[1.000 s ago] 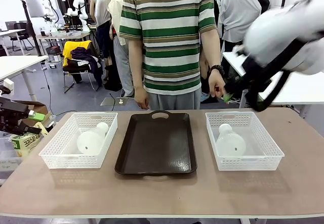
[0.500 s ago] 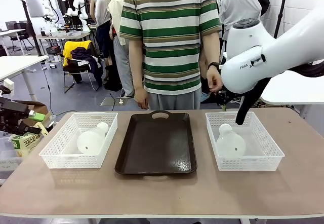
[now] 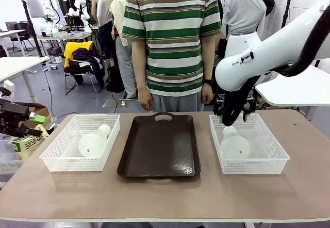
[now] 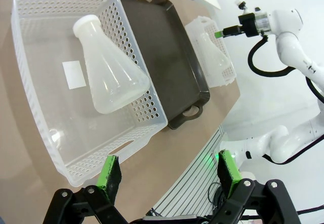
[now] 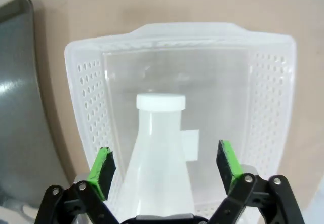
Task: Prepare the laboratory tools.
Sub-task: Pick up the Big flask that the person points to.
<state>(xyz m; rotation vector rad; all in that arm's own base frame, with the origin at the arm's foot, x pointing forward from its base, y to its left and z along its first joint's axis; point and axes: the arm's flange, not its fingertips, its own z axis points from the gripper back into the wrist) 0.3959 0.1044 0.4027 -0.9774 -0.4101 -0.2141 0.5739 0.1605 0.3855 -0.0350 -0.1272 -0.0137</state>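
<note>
Two frosted-white conical flasks lie on their sides, one in each mesh basket. The left flask [image 3: 93, 143] [image 4: 109, 71] rests in the left basket [image 3: 56, 158] [image 4: 31, 107]. My left gripper [image 3: 30, 125] [image 4: 168, 169] is open, off the table's left end and well short of that basket. The right flask [image 3: 233, 145] [image 5: 159, 155] lies in the right basket [image 3: 268, 158] [image 5: 178, 31]. My right gripper [image 3: 227, 120] [image 5: 165, 165] hovers open just above its neck, with the green pads [image 5: 102, 167] either side and not touching.
A dark brown tray [image 3: 160, 148] [image 4: 169, 49] [image 5: 15, 107] lies between the baskets. A person in a striped shirt [image 3: 172, 37] stands at the far edge behind the tray, hands hanging at the sides. The near half of the table [image 3: 165, 197] is bare.
My right arm has swung down and to the left, bringing its gripper over the right flask's neck. The left arm has stayed still. The person's hand near the right basket has drawn back.
</note>
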